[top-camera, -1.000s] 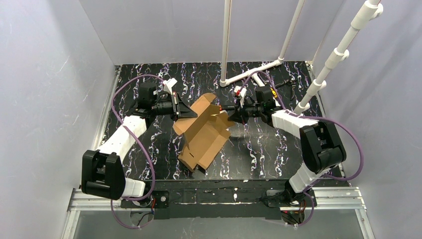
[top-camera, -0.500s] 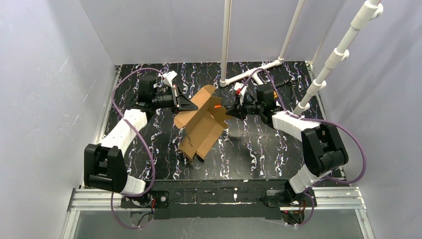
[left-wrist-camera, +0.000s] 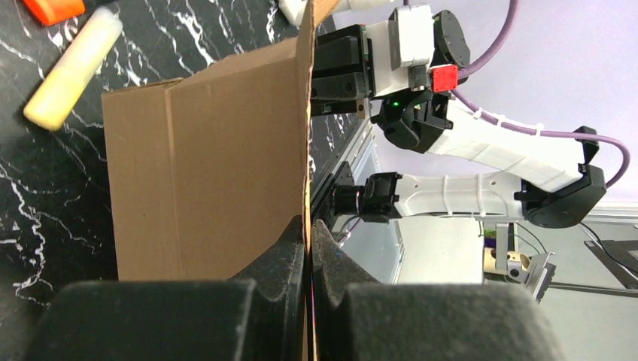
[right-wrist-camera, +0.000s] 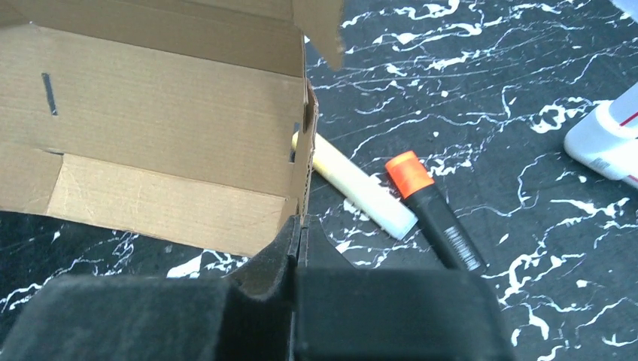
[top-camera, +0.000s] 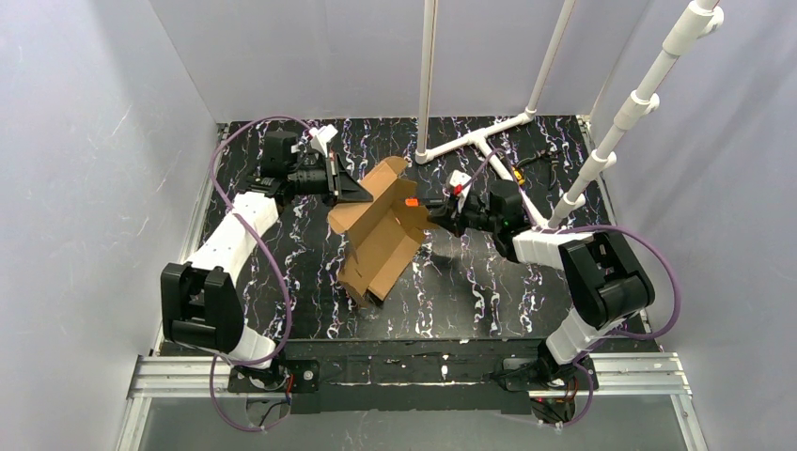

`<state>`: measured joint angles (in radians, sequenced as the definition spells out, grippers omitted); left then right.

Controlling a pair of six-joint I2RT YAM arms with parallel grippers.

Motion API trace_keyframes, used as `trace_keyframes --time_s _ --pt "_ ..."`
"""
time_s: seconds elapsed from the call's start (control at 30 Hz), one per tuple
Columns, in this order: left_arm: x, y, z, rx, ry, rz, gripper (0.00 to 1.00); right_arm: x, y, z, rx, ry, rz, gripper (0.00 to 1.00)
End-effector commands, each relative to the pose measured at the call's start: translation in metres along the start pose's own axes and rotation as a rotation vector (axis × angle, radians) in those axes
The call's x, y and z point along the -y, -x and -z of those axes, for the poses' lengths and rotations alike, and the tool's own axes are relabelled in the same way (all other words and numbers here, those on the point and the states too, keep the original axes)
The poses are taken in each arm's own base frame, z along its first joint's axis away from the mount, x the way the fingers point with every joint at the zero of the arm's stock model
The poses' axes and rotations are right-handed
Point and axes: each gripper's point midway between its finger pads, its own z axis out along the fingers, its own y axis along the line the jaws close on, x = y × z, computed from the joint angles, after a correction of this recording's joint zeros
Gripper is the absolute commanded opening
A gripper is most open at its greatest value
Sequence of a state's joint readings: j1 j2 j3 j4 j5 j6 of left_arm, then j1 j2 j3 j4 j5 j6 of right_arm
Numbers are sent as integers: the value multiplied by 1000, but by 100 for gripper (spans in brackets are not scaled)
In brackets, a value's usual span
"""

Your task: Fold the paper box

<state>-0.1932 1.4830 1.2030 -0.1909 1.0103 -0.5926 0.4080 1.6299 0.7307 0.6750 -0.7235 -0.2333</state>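
- Top view: the paper box (top-camera: 381, 246) stands part-folded near the middle of the table (top-camera: 282, 310). Its far end is raised and its near end is down at the tabletop.
- The left gripper (top-camera: 355, 195) meets the box's far-left flap edge, and the right gripper (top-camera: 434, 216) meets its right wall edge.
- Bare tabletop lies open toward the near edge and out to both sides. The white pipe frame (top-camera: 470, 141) stands close behind.
- Left wrist view: the left gripper (left-wrist-camera: 309, 235) has its jaws pressed together on a thin cardboard edge, seen end-on and rising straight up from between them.
- The box's brown panel (left-wrist-camera: 211, 165) spreads to the left of that edge. A cream marker (left-wrist-camera: 75, 68) lies on the table beyond the panel's upper-left corner, apart from it.
- Right wrist view: the right gripper (right-wrist-camera: 299, 226) is closed almost fully, pinching the lower end of the box's upright corner edge (right-wrist-camera: 308, 150).
- The box's slotted inner wall opens to the left. The cream marker (right-wrist-camera: 353, 188) runs out from behind that edge.
- An orange-capped marker (right-wrist-camera: 432, 214) lies just beside the cream one. Open marbled surface lies further right.
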Motion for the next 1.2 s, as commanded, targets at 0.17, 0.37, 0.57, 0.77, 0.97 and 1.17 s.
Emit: trace_keyframes --time_s 0.17,0.37,0.57,0.77,0.97,1.17 --pt "-13 -25 -2 -45 -34 14 0 -12 -1 1 63 32 80 3" --pt "-17 -35 -1 -58 -44 15 0 -29 -8 5 48 106 62 9" --pt "-25 -43 -4 -64 -41 26 0 -39 -15 9 18 152 56 13" --pt "-25 -45 -7 -55 -42 28 0 -50 -22 11 -16 220 66 18" --pt "-26 -50 -8 -57 -31 25 0 -56 -25 14 -42 255 62 28" --pt "-28 -53 -7 -60 -25 19 0 -60 -19 16 -56 295 62 40"
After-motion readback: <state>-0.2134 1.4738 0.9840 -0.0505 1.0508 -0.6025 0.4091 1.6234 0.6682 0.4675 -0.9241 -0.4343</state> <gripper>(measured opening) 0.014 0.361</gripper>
